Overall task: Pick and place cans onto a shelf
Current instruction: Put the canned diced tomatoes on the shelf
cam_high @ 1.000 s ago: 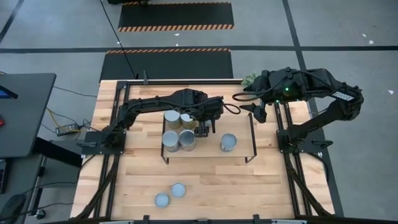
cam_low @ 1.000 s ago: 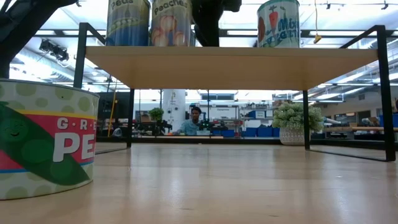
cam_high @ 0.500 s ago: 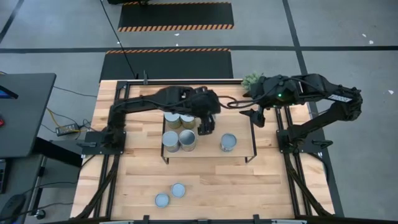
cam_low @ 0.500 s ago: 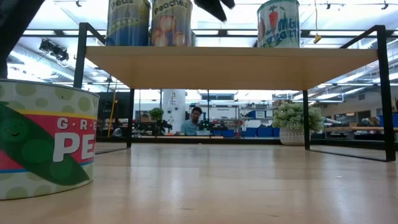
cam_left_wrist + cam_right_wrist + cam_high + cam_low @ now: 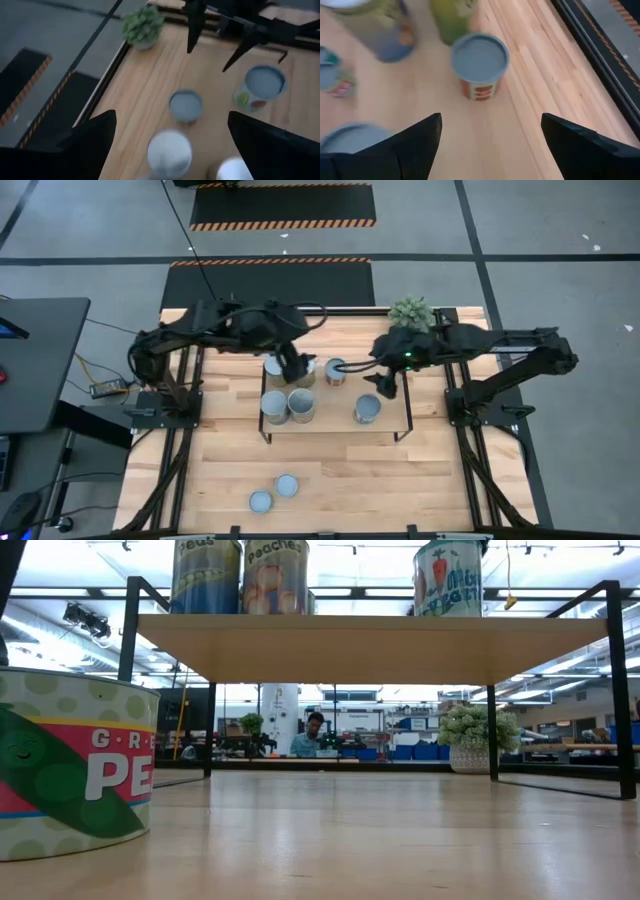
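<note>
A small can (image 5: pixel 336 371) now stands at the shelf's (image 5: pixel 385 424) 12 o'clock edge; left tool (image 5: pixel 291 369) has withdrawn, apparently open and empty. Right tool (image 5: pixel 387 383) open.

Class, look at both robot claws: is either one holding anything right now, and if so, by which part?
Nothing is held. The left claw is open above the cans on the shelf, and the right claw is open near a small can.

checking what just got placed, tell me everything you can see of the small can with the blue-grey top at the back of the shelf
The small blue-grey-topped can stands upright on the light-wood shelf, beside larger cans toward its back edge. Its flat round lid looks like dull metal; the side carries a red-and-white label. Nothing touches it: both open grippers hover apart from it.
</note>
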Robot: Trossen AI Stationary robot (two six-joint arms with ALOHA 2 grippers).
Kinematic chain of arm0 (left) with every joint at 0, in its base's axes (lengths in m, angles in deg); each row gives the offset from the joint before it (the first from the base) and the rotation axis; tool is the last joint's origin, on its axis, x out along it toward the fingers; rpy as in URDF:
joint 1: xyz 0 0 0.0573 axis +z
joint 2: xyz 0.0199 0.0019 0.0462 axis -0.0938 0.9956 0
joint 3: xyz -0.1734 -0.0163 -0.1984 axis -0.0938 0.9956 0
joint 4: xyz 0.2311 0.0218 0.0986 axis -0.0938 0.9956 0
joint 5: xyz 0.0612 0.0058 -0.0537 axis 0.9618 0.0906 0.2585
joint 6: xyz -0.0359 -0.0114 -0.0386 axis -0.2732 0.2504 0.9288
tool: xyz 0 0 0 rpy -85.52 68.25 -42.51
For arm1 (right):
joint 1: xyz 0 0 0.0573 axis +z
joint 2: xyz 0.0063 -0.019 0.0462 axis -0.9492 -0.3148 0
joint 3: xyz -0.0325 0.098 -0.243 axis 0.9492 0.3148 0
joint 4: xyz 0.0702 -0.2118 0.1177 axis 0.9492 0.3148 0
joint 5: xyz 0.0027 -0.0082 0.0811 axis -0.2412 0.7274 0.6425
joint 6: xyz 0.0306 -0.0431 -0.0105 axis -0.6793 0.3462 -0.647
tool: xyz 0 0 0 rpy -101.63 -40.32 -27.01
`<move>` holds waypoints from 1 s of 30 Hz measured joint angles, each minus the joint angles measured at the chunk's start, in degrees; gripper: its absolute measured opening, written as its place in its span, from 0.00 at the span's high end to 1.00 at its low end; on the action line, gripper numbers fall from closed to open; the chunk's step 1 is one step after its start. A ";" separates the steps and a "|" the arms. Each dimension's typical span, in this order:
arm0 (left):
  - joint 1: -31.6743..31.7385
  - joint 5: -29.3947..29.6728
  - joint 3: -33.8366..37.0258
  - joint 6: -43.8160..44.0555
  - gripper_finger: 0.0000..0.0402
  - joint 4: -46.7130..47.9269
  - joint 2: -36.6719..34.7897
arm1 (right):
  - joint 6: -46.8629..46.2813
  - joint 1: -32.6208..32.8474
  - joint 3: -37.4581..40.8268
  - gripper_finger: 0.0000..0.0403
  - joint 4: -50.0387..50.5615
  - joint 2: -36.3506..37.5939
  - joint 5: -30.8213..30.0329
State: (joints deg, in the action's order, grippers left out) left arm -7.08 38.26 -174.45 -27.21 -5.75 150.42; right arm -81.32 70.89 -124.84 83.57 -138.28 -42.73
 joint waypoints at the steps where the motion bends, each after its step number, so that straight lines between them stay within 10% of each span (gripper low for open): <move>1: -0.64 0.94 0.00 0.82 0.03 1.60 -0.45 | 0.00 -0.70 0.49 0.13 -0.58 -0.96 0.00; 30: -12.78 6.66 0.01 11.30 0.03 11.52 -2.89 | 11.23 -6.77 0.52 0.13 -12.70 -12.06 11.67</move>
State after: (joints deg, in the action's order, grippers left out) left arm -19.86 44.92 -174.44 -15.91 5.77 147.52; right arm -70.09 64.12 -124.32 70.87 -150.34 -31.06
